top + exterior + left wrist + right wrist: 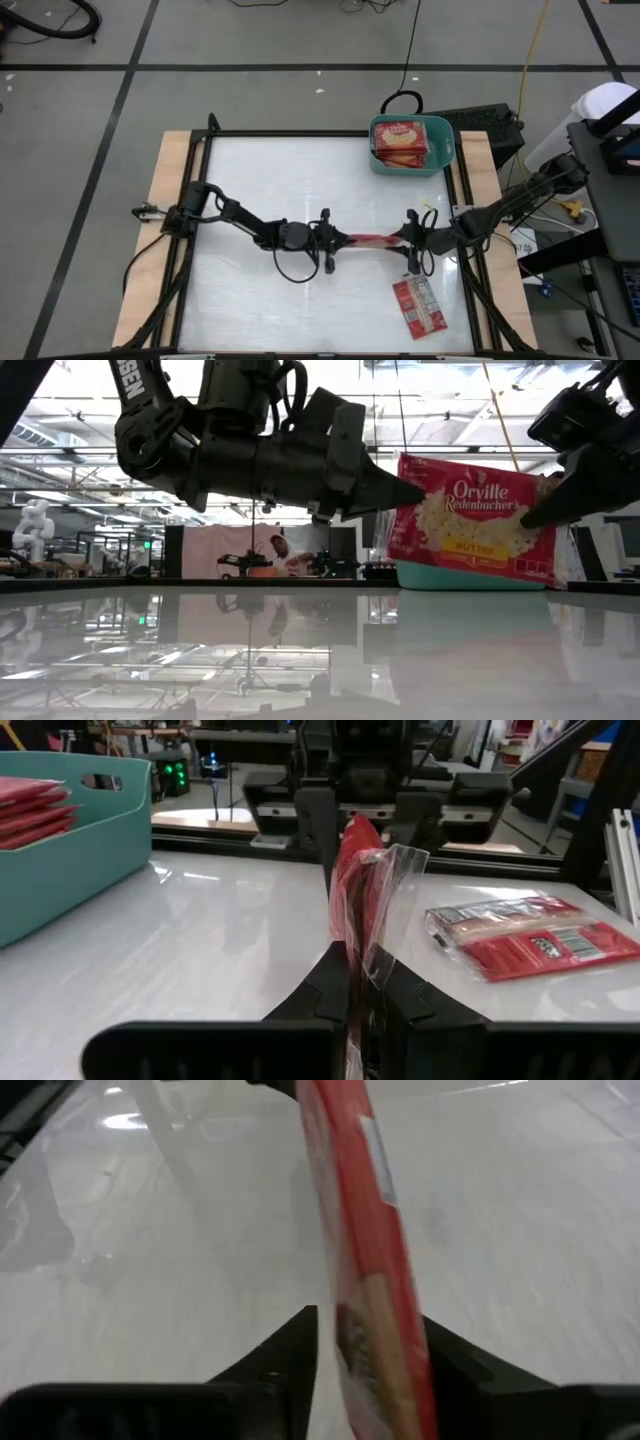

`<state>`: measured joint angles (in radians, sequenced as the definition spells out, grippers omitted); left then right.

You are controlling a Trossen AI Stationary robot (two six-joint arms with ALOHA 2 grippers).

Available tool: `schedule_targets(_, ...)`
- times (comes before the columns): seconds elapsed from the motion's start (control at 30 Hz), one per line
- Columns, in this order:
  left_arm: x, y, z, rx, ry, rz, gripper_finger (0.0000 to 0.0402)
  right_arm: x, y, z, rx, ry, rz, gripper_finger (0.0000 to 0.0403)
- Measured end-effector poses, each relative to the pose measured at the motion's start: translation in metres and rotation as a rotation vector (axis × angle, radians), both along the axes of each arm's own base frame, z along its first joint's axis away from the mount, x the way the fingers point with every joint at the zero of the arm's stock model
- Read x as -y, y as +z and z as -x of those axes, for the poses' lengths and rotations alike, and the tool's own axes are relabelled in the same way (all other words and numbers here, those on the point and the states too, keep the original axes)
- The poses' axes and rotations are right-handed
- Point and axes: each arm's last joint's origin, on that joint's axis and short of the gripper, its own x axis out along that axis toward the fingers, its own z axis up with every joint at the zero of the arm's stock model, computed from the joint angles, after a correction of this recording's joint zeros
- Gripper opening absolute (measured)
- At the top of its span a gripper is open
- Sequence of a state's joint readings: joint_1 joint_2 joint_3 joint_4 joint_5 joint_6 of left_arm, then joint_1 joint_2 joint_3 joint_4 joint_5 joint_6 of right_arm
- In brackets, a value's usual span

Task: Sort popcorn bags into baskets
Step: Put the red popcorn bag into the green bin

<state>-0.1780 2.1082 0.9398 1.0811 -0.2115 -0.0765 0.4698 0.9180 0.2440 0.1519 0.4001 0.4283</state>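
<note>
Held bag: I see one popcorn bag (376,239) lifted off the table (300,180) near its centre, standing on edge between the two grippers, clear of the surface in the low view (470,520). Its yellow buttered-popcorn face looks toward the low camera.

Left gripper: my left gripper (345,240) comes in from 9 o'clock and is clamped on the bag's left end; in the left wrist view (360,1005) both fingers pinch the red packet and its clear wrap.

Right gripper: my right gripper (403,238) comes in from 3 o'clock and is closing on the bag's right end; in the right wrist view (372,1355) the packet runs between its fingers.

Loose bag: a second popcorn packet (418,306) lies flat at about 5 o'clock from the held one, printed panel up, near the table's front edge.

Basket: the teal basket (445,150) sits at about 1 o'clock, at the far right corner, well apart from both grippers.

Basket contents: I see red packets stacked (401,142) inside it.
</note>
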Motion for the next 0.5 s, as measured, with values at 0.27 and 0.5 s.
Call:
schedule_targets(0.27,0.0,0.001,0.0,0.011,-0.002,-0.017,0.0023,0.0,0.001,0.0,-0.021,0.005,0.01,0.0031)
schedule_targets(0.5,0.0,-0.002,0.0,-0.017,0.016,-0.023,0.0059,0.002,0.016,-0.005,-0.084,-0.02,0.035,0.0016)
